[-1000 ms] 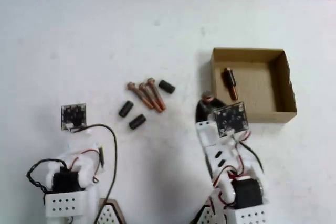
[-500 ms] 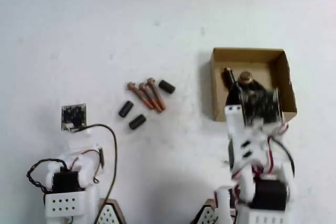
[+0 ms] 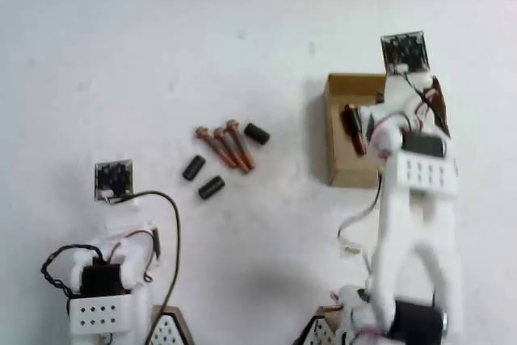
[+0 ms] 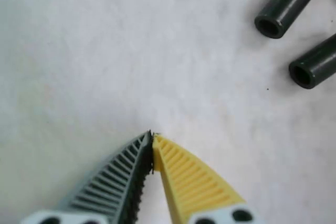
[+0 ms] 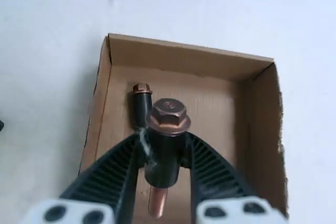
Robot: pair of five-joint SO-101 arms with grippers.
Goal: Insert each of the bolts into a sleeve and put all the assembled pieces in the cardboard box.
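The right gripper (image 5: 164,141) is clamping a sleeved bolt (image 5: 168,116) by its black sleeve, jaws drawn narrow around it, and is holding it over the open cardboard box (image 5: 189,56), above the floor near the box's middle. The piece is standing steeply on end, copper head uppermost toward the wrist camera and shank tip pointing down at the box floor, so its long axis is running close to upright rather than along the floor. A finished piece (image 5: 139,106) is lying flat inside the box, just beside the wall on the left arm's side and parallel to it. The held one is hanging just beside it toward the box's centre, apart from it as far as the wrist view is showing. That offset is what the coming move is turning on, in my judgement: the box floor is lying straight below the tool, so opening the jaws, perhaps after lowering and tipping the piece, looks enough, though dropped upright it may topple onto its neighbour. In the high view the right arm (image 3: 412,167) is stretching across the box. Outside the box, well off that same wall on the table (image 3: 121,38), three bolts (image 3: 226,147) and three sleeves (image 3: 194,168) are waiting loose. The left gripper (image 4: 152,139), farther from the box than they are, is resting pinched together and empty, two sleeves near it.
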